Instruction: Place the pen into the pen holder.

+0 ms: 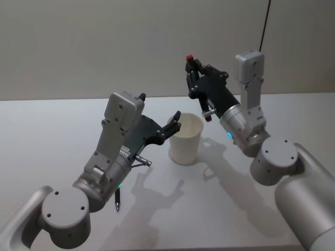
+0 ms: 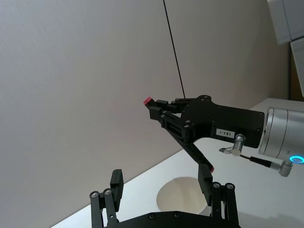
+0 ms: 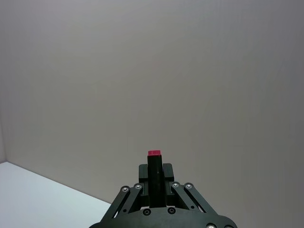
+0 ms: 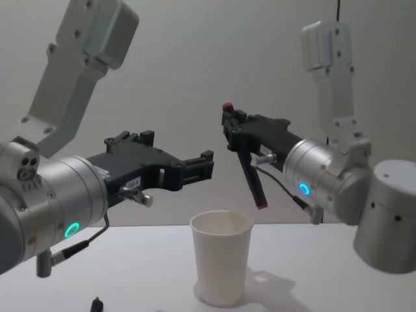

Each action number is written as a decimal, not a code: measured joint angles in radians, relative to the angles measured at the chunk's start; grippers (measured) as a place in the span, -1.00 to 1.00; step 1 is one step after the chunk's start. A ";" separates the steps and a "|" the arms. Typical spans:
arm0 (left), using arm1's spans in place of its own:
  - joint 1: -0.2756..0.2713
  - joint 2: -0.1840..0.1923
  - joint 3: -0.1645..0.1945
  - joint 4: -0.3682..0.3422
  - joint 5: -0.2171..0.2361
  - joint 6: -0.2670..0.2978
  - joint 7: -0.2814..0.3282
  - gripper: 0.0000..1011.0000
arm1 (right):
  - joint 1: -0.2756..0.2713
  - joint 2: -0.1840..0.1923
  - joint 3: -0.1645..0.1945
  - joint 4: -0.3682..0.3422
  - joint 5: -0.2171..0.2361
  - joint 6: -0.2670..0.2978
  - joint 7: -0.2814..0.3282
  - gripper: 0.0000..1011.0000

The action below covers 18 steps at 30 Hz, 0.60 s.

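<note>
Aloft, labelled right gripper (image 2: 156,108) clamps pen (image 2: 196,154).

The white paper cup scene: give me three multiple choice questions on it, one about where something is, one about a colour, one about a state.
1. Where is the black pen with red ends?
A. In the right gripper, in the air, higher than the plain white paper cup.
B. Standing inside the cup.
C. Balanced across the cup's rim.

2. What colour is the cup?
A. Blue.
B. Green.
C. White.

3. How is the left gripper?
A. Open.
B. Shut on the cup.
C. Shut on the pen.

Answers: 1 A, the right gripper clamps the tilted pen. 2 C, it is plain white. 3 A, its fingers stand apart, holding nothing.
</note>
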 joint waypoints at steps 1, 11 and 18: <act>0.000 0.000 0.000 0.000 0.000 0.000 0.000 0.98 | 0.005 -0.002 -0.001 0.012 0.001 -0.014 0.003 -0.67; 0.000 0.000 0.000 0.000 0.000 0.000 0.000 0.98 | 0.077 -0.036 -0.011 0.188 0.019 -0.154 0.028 -0.67; 0.000 0.000 0.000 0.000 0.000 0.000 0.000 0.98 | 0.126 -0.060 -0.016 0.312 0.036 -0.233 0.042 -0.67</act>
